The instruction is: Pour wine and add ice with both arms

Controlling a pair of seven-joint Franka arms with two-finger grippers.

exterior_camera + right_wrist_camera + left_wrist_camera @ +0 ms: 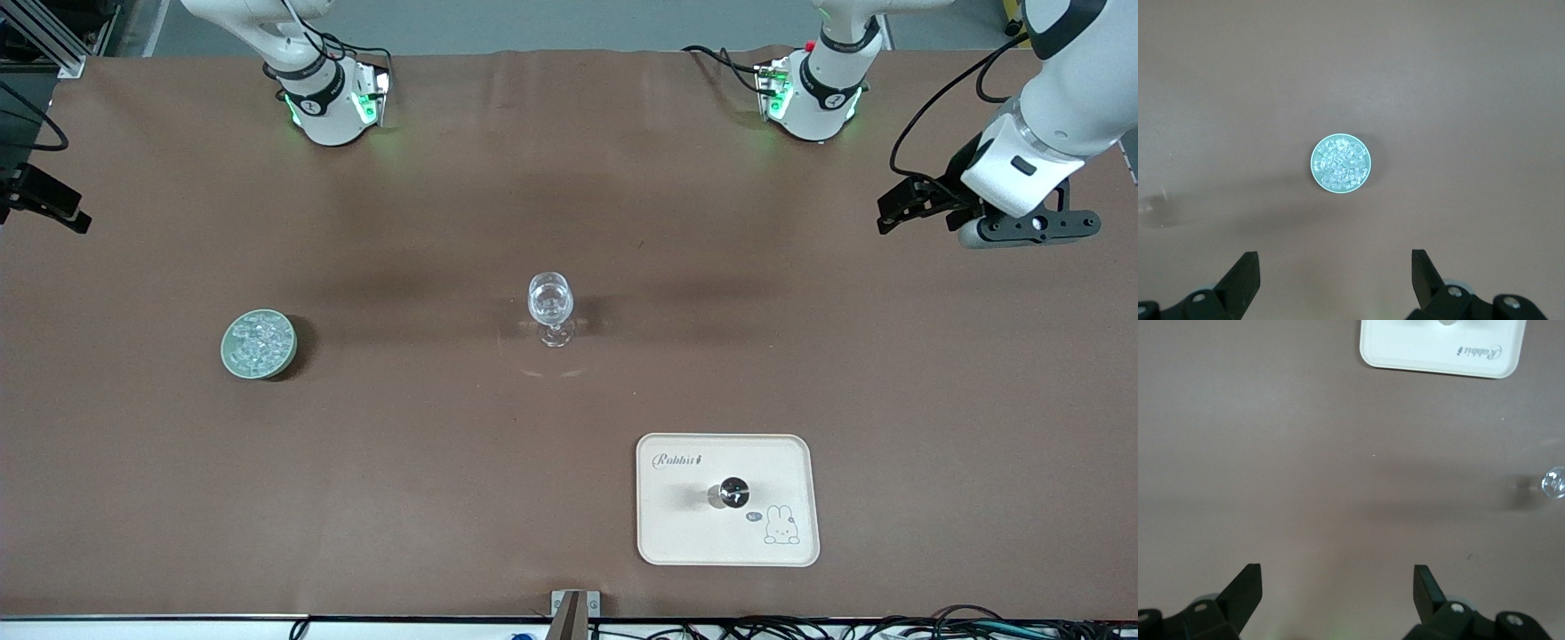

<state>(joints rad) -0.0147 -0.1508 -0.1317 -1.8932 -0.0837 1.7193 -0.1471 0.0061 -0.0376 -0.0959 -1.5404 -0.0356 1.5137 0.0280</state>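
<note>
The move turns on which arm is nearer to what. Read the front view as a dial centred on the glass (pixel 550 307), which stands upright mid-desk.

The ice (pixel 258 342) fills the green bowl (pixel 226 352) at about 9 o'clock, toward the right arm's end of the desk. The right gripper (pixel 1335 270) hangs over that end, near 10 o'clock. Its fingers are spread wide with nothing between them, and its wrist view has the bowl squarely ahead. From that gripper the ice is at roughly 4 o'clock and well apart, so you should give the ice to the right arm.

The tray (pixel 676 533) lies at about 5 o'clock, nearer the front camera than the glass. What looks like the bottle (pixel 733 491) stands on it, seen end-on from above. The left gripper (pixel 1338 587) hangs over the left arm's end near 2 o'clock, with its fingers also apart and empty. The tray is at roughly 7 o'clock from it, so the pour likely falls to the left arm.
</note>
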